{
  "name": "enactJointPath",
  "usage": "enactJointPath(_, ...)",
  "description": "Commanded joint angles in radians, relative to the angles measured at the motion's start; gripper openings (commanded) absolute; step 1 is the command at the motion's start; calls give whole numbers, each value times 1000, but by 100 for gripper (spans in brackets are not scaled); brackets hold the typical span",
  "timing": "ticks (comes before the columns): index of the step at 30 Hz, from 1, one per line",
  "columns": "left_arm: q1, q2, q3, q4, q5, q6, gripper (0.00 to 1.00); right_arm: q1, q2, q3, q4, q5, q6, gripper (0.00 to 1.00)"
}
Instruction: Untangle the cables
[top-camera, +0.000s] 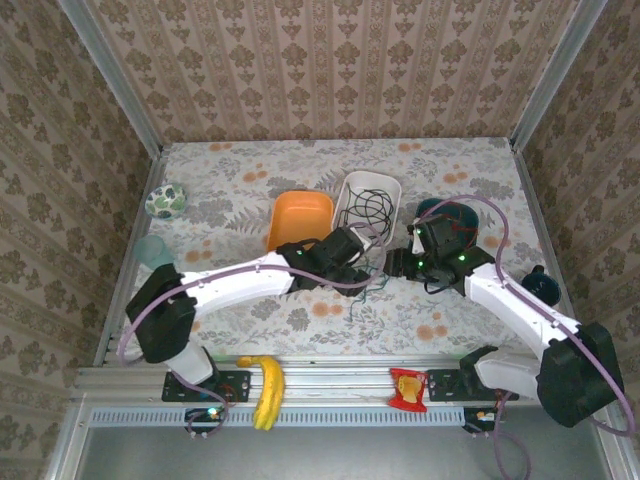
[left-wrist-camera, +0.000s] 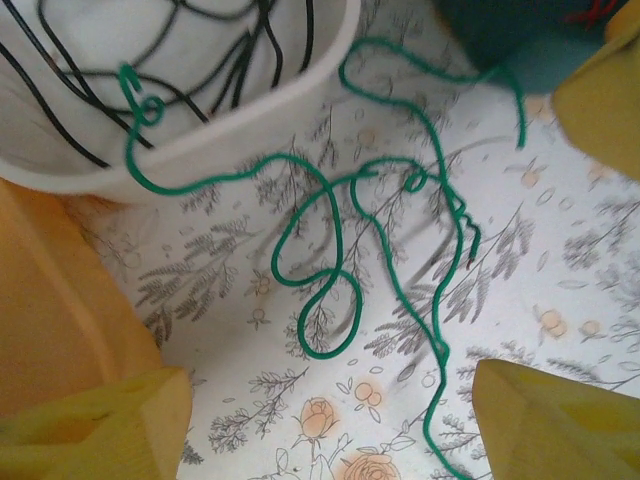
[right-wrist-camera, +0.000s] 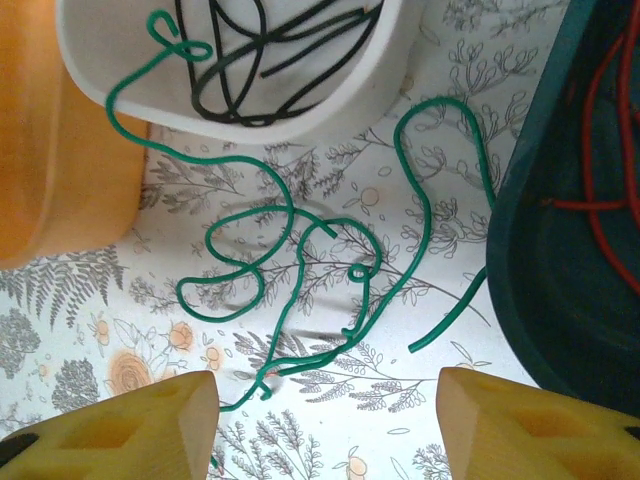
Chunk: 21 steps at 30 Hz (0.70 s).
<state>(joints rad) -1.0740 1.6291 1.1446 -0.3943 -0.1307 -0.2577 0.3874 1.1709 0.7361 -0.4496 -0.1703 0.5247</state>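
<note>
Green cable (left-wrist-camera: 275, 262) lies in loose loops and kinks on the flowered table (left-wrist-camera: 560, 290), between the white tub (left-wrist-camera: 250, 120) and the dark teal bowl (right-wrist-camera: 540, 300). One curled end hooks over the tub's rim and rests inside it, next to the black cable (right-wrist-camera: 260, 50) coiled in there. The rest trails across the cloth, arches up near the teal bowl, and ends in a free tip just beside that bowl's wall. It seems to stop short of touching, though the angle makes this hard to judge. A red cable (right-wrist-camera: 600, 200) sits inside the teal bowl. An orange bowl (right-wrist-camera: 60, 150) stands just beside the tub on its other side.

From above, the two arms meet at the middle of the table, in front of the tub. The left gripper (left-wrist-camera: 325, 385) has its yellow fingers (left-wrist-camera: 110, 430) spread wide, with nothing between them and the green loops on the cloth beneath. The right gripper (right-wrist-camera: 325, 385) hangs over the same loops from the other side. Its fingers (right-wrist-camera: 530, 420) are also set apart and hold nothing.
</note>
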Motion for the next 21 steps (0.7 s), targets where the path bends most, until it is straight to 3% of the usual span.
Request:
enactJointPath(1,-23,77,60,-74,-28,15,72,4,0,-14,-23,15,17,58)
enactJointPath(7,-32,190,125,-107,-121,7,60,-29,-28,14,-20,27,17,57)
enactJointPath(17,-17,282,159,-109,-107,3,46,-50,-77,-3,-25,0,15,57)
enactJointPath(21,-13,286,156,-81,-107,1,19,-53,-94,-6,-35,7,8,57)
